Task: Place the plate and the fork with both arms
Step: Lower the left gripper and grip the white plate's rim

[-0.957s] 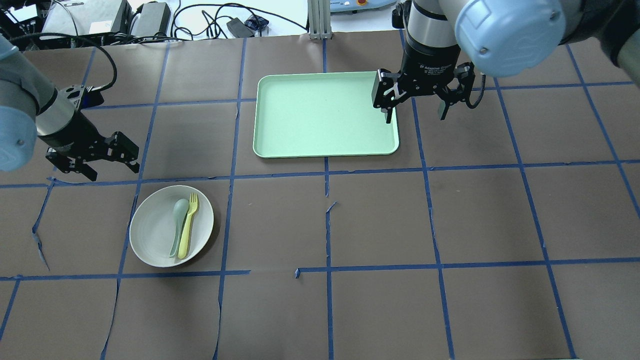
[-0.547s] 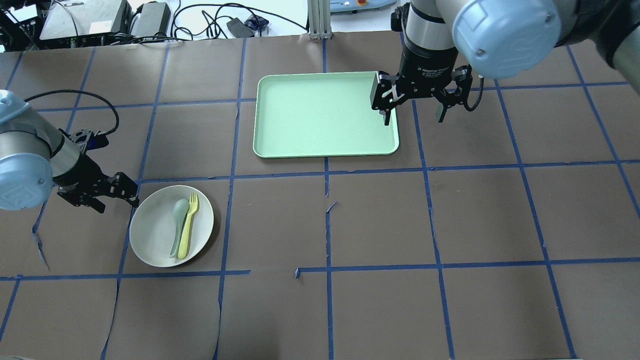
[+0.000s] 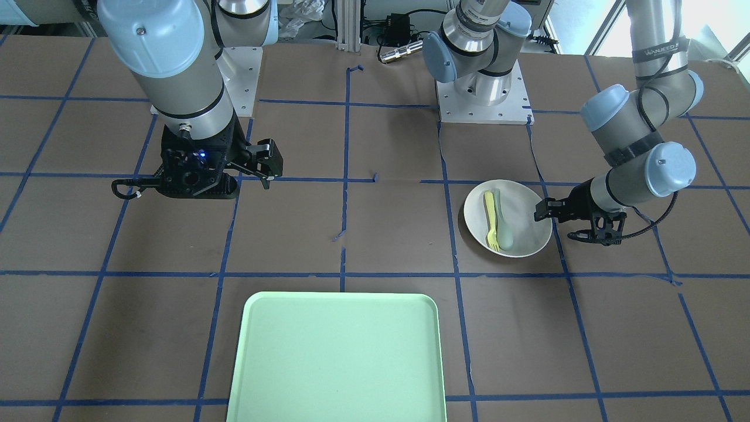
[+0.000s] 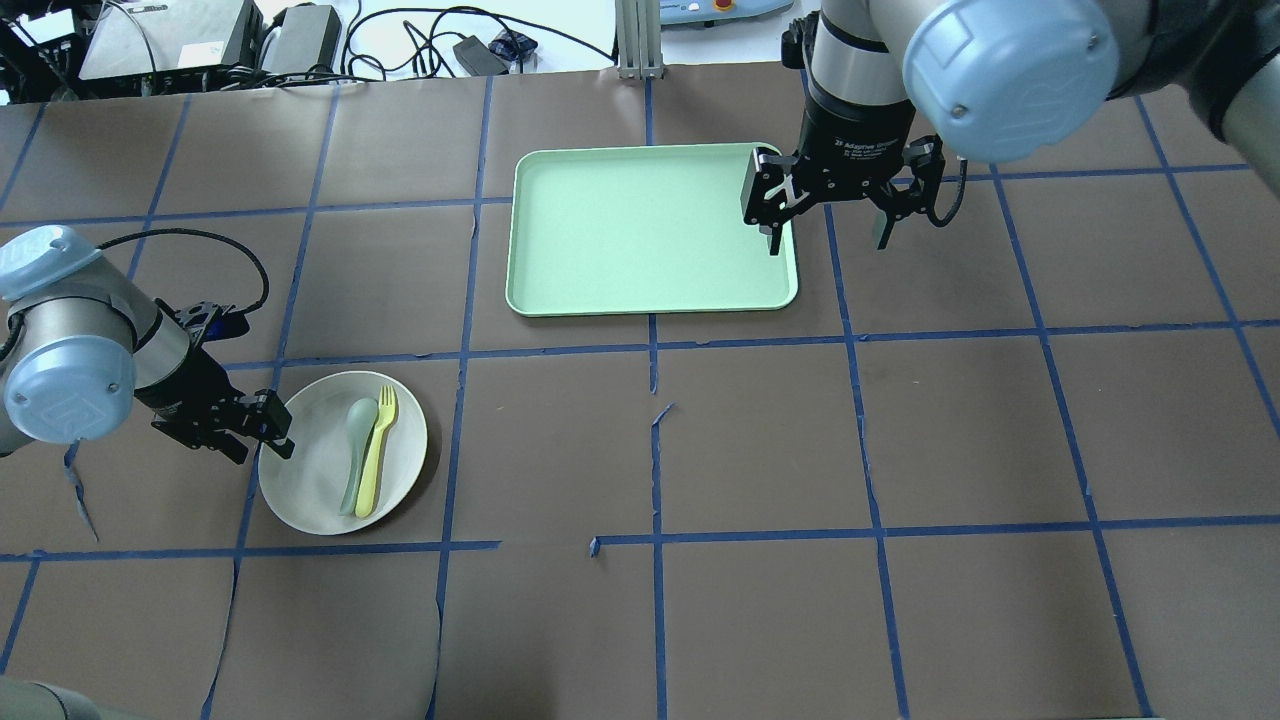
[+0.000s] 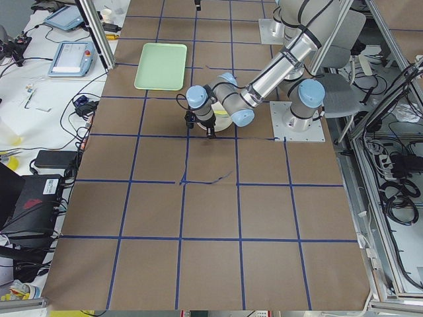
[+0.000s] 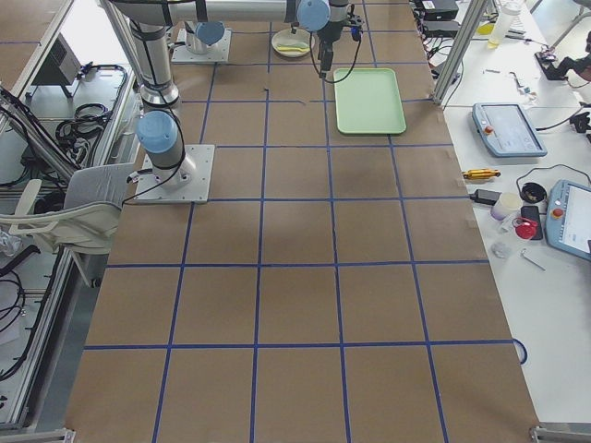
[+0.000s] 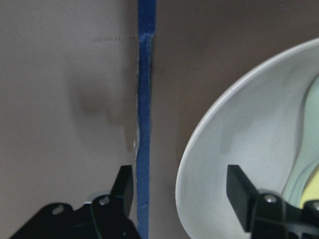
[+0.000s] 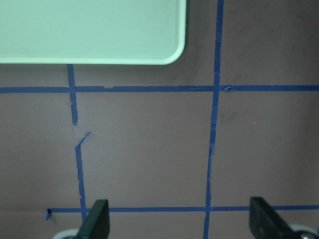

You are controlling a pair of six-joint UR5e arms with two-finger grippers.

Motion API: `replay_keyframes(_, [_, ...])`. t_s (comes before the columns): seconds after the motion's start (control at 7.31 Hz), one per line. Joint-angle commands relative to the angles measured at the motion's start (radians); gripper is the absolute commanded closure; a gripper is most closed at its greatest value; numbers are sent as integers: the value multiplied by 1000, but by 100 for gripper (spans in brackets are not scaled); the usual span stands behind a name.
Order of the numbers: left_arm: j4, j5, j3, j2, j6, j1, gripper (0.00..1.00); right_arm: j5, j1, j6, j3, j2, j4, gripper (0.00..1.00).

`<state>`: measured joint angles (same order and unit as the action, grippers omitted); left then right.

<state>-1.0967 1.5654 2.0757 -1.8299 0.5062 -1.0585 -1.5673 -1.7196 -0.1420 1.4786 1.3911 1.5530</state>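
Note:
The off-white plate [image 4: 305, 485] sits on the table at the front left, on the right in the front-facing view [image 3: 524, 220]. The yellow fork [image 4: 377, 450] lies in it beside a pale grey-green spoon [image 4: 356, 452]. My left gripper [image 4: 260, 440] is open and low, its jaws straddling the plate's left rim. The left wrist view [image 7: 182, 194] shows one finger outside the rim and one over the plate [image 7: 224, 149]. My right gripper [image 4: 826, 238] is open and empty above the right edge of the mint-green tray [image 4: 640, 230].
The tray [image 3: 337, 357] lies at the middle back of the table. Blue tape lines cross the brown paper, and the tape is torn near the centre [image 4: 660, 412]. Cables and boxes [image 4: 300, 35] line the far edge. The right wrist view shows the tray's corner [image 8: 89, 30].
My left arm has swung down and toward the plate, and its open jaws now straddle the plate's left rim. The right gripper has hardly moved. Plate, fork and spoon are unmoved.

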Motion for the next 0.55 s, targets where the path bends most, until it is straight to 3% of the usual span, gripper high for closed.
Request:
replay_keyframes(0.0, [-5, -4, 6, -6, 28, -1, 78, -3, 0, 2, 0, 0, -1, 0])
replay_keyframes(0.14, [-6, -4, 3, -8, 34, -3, 100, -3, 0, 2, 0, 0, 1, 0])
replay_keyframes(0.41, [-23, -1, -26, 7, 98, -5, 100, -5, 0, 12, 0, 0, 1, 0])
